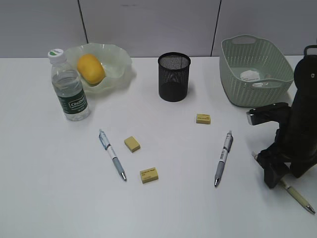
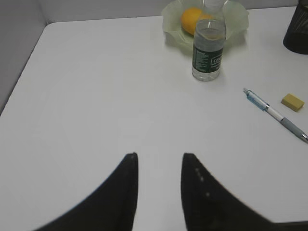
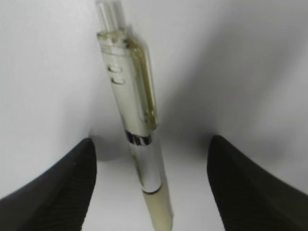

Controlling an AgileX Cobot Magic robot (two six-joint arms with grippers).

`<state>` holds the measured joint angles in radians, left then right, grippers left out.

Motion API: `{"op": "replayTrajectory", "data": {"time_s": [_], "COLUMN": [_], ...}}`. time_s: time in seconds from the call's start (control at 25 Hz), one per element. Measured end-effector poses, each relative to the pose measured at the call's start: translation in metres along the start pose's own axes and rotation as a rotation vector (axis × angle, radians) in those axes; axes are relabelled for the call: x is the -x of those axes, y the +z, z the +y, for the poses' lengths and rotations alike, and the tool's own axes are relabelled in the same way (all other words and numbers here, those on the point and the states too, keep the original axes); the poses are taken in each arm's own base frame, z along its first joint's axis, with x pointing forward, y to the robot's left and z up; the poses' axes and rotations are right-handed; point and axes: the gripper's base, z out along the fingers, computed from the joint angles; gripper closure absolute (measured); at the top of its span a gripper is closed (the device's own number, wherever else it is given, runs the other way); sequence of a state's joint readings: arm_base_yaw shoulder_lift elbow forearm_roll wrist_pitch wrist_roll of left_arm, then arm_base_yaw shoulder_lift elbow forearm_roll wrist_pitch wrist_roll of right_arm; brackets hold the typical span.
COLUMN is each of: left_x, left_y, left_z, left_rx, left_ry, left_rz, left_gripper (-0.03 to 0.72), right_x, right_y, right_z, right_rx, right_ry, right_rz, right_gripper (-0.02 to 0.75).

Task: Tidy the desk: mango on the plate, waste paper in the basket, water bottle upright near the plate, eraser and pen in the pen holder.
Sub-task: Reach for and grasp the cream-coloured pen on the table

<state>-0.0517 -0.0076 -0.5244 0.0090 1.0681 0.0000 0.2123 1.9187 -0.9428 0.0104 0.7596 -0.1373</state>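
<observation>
1. desk (image 1: 59, 198) — white top, most of it bare; mango (image 1: 90, 69) already in the plate (image 1: 121, 59), water bottle (image 1: 69, 85) upright just beside the plate, waste paper (image 1: 250, 75) already in the basket (image 1: 257, 49); judged left to do: pens and erasers.
2. pen holder (image 1: 174, 77) stands mid-back, between plate and basket, nothing crowding it; open room in front.
3. right gripper (image 3: 151, 163) down low at the desk's right side, jaws wide, straddling the cream pen (image 3: 137, 120); not touching it on either side, nothing held — step in hand looks like picking up this pen.
4. next move calls for closing on the barrel, lifting, carrying left and back to the holder; basket wall near the path, front right desk edge near.
5. left gripper (image 2: 159, 166) part open, empty, over bare desk at the left.
6. loose: blue pen (image 1: 112, 161), grey pen (image 1: 223, 157), three erasers (image 1: 132, 144) well apart.
</observation>
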Motion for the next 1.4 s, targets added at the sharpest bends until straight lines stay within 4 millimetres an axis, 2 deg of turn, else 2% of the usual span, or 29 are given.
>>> {"op": "replayTrajectory", "data": {"time_s": [1.0,1.12,1.32,1.4], "left_x": [0.0,0.0,0.0,0.0], "left_y": [0.0,0.0,0.0,0.0], "left_z": [0.0,0.0,0.0001,0.0001], "left_rx": [0.0,0.0,0.001,0.001], "left_ry": [0.0,0.0,0.0,0.0], "left_rz": [0.0,0.0,0.0,0.0], "left_gripper": [0.449,0.449,0.449,0.449], "right_x": [0.0015,0.0011,-0.0005,-0.0004], "right_y": [0.0047,0.0049,0.0057,0.0055], "right_z": [-0.0009,-0.0008,-0.0006,-0.0006], "right_rx": [-0.006,-0.006,-0.003,-0.003], "right_ry": [0.009,0.03,0.043,0.043], "right_rz": [0.007,0.014,0.035,0.036], "right_gripper": [0.189,0.288,0.612,0.625]}}
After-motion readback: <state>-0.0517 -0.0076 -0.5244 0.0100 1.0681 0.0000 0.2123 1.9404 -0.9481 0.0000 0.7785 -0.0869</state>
